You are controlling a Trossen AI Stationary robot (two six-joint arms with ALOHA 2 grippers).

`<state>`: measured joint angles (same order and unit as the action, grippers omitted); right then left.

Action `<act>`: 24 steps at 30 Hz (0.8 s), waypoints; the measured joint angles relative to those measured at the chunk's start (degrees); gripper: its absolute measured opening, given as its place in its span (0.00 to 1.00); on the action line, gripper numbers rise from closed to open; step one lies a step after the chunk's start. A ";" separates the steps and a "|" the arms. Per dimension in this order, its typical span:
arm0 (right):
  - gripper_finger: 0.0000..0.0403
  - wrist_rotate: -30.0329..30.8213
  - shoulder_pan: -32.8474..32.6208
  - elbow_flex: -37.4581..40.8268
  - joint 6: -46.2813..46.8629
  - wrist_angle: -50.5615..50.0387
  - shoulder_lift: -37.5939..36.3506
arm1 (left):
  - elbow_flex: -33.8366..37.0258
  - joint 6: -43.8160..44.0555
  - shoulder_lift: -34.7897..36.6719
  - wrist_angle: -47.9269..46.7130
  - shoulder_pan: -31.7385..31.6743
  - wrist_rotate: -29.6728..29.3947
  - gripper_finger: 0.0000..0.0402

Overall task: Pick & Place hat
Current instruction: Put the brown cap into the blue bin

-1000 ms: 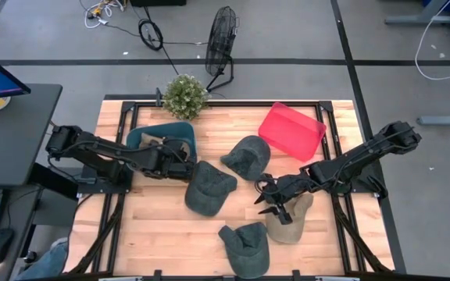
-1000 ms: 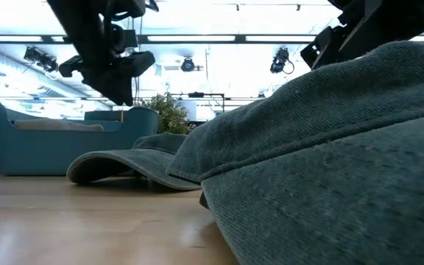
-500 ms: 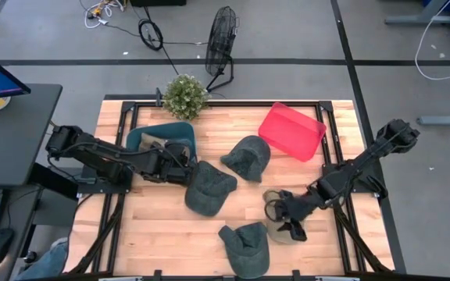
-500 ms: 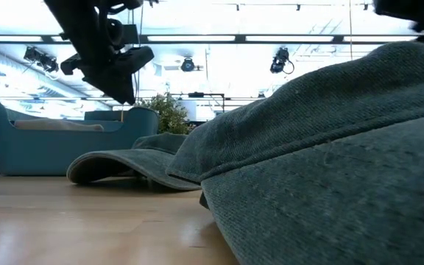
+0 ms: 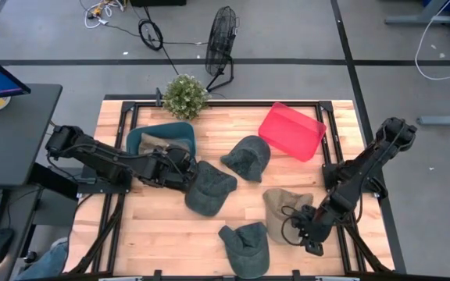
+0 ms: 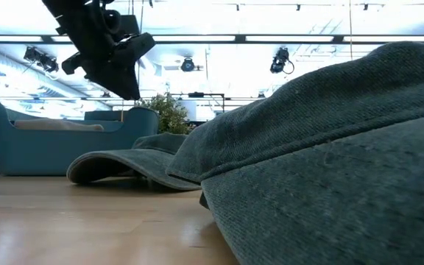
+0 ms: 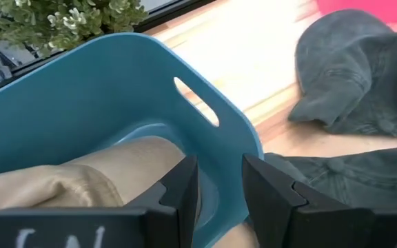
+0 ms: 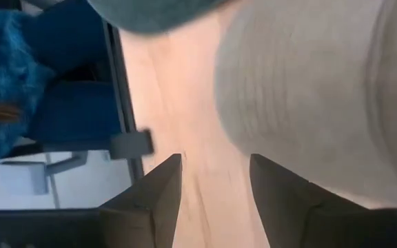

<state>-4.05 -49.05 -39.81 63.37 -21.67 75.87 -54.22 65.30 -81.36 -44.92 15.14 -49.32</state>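
Observation:
Three dark grey-green hats lie on the wood table: one (image 5: 208, 187) by my left gripper, one (image 5: 247, 156) at mid-table, one (image 5: 244, 246) at the near edge. A tan hat (image 5: 287, 207) lies flat right of centre. Another tan hat (image 7: 67, 180) sits in the teal bin (image 5: 162, 136). My left gripper (image 5: 182, 169) is open, hovering at the bin's right wall (image 7: 219, 138), beside the nearest dark hat (image 7: 343, 176). My right gripper (image 5: 305, 229) is open, low by the tan hat's (image 8: 309, 89) near right side, with bare wood between its fingers.
A red bin (image 5: 291, 130) stands on the far right of the table and a potted plant (image 5: 184, 95) at the far edge. In the low view a dark hat (image 6: 330, 162) fills the foreground. Bare wood lies near left (image 5: 155, 234).
My right gripper has swung from above mid-table toward the near right edge, passing over the tan hat, and now sits low at that hat's near right side. The tan hat now shows uncovered.

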 joint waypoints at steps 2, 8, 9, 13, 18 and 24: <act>0.44 0.00 -1.10 0.00 2.06 -2.60 0.00 | 0.00 0.00 0.00 0.68 0.17 0.01 0.29; 0.44 -0.04 -4.50 0.02 10.12 -11.05 0.01 | -0.02 0.01 0.00 2.59 0.76 0.00 0.29; 0.44 -0.04 -5.10 0.02 11.60 -11.23 0.01 | -0.02 0.02 0.00 2.56 0.94 0.00 0.29; 0.44 0.08 -7.25 0.02 16.29 -10.75 0.01 | -0.02 0.00 0.00 2.99 1.95 0.00 0.29; 0.44 0.50 -9.27 0.02 20.07 -11.21 1.16 | -0.02 -0.01 0.00 3.14 3.51 0.00 0.29; 0.44 0.78 -9.55 0.02 16.67 -10.62 5.60 | -0.02 -0.02 0.00 3.19 5.51 0.00 0.29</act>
<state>-3.28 -58.60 -39.79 80.04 -32.29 81.46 -54.24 65.28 -81.36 -41.74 20.65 -49.32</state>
